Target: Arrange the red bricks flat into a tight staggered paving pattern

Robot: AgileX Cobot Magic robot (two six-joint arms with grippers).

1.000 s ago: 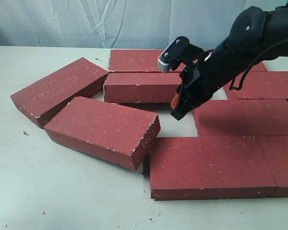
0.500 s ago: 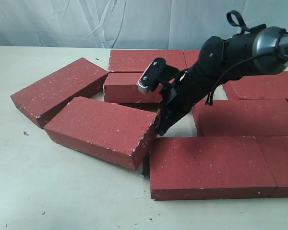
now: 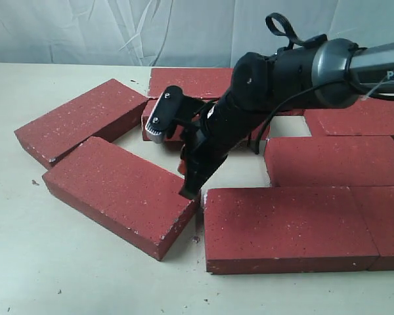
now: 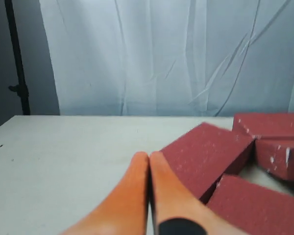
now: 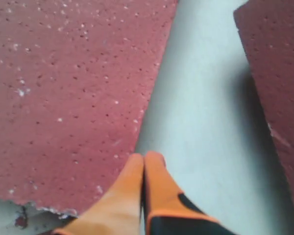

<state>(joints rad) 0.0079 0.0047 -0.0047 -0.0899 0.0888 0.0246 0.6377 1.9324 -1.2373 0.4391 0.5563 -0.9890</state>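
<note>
Near table (image 3: pixel 65 275) edge: skewed brick (image 3: pixel 121 193) lies angled beside laid front-row brick (image 3: pixel 285 223). Right gripper (image 3: pixel 189 190) clenched, empty, tips at its end; looks like nudging step. Next: square it, close the gap. Left gripper (image 4: pixel 148 164) clenched, idle. Back bricks (image 3: pixel 184 82) laid flat.

We note a pale off-white worktop (image 3: pixel 65 262) with a matte, lightly soiled surface. Small dark crumbs (image 3: pixel 35 182) lie scattered on it, mostly toward the left and the near edge. Behind the worktop hangs a pale grey-white cloth backdrop (image 3: pixel 85 33), visibly creased. In the left wrist view we record a thin black pole (image 4: pixel 14 54), upright beside the cloth, with a small fitting partway up.
</note>
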